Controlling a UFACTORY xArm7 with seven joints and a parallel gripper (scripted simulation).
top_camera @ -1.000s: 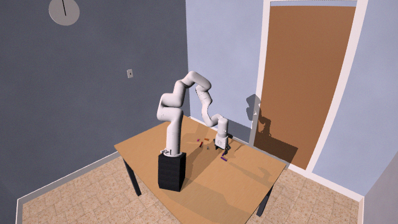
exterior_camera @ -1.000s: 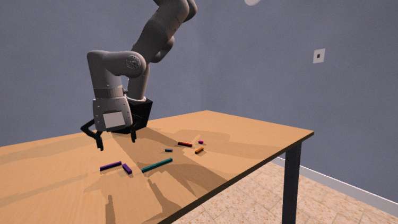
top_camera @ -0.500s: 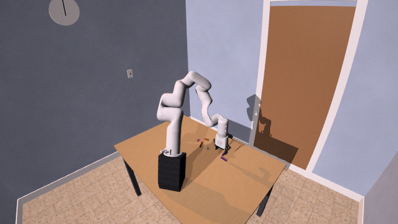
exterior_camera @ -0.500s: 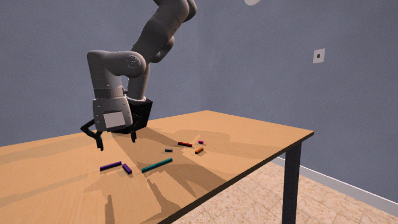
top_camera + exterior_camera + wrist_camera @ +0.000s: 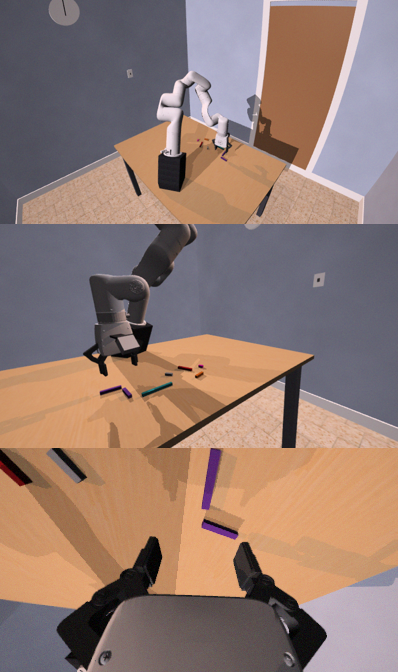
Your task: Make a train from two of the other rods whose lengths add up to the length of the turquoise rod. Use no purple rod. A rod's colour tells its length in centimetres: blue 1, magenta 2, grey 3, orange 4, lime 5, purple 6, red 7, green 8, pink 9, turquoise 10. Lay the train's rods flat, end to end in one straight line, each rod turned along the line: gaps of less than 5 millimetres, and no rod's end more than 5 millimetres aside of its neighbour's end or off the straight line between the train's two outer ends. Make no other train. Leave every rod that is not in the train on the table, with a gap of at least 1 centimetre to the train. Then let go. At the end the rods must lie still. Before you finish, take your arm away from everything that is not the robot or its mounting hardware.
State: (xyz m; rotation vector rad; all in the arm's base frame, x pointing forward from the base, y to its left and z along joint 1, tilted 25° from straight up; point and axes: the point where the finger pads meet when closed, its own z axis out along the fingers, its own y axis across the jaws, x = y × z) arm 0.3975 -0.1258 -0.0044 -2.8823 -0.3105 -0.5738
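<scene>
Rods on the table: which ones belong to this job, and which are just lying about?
For the job:
- turquoise rod, the length reference
- red rod
- grey rod

Just lying about:
- two purple rods
- orange rod
- magenta rod

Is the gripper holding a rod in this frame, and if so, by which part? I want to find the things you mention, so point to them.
Nothing is held: the gripper [image 5: 222, 148] [image 5: 119, 367] [image 5: 198, 549] is open above the table [image 5: 206, 192] [image 5: 66, 402] [image 5: 280, 558], with no rod between its fingers.
</scene>
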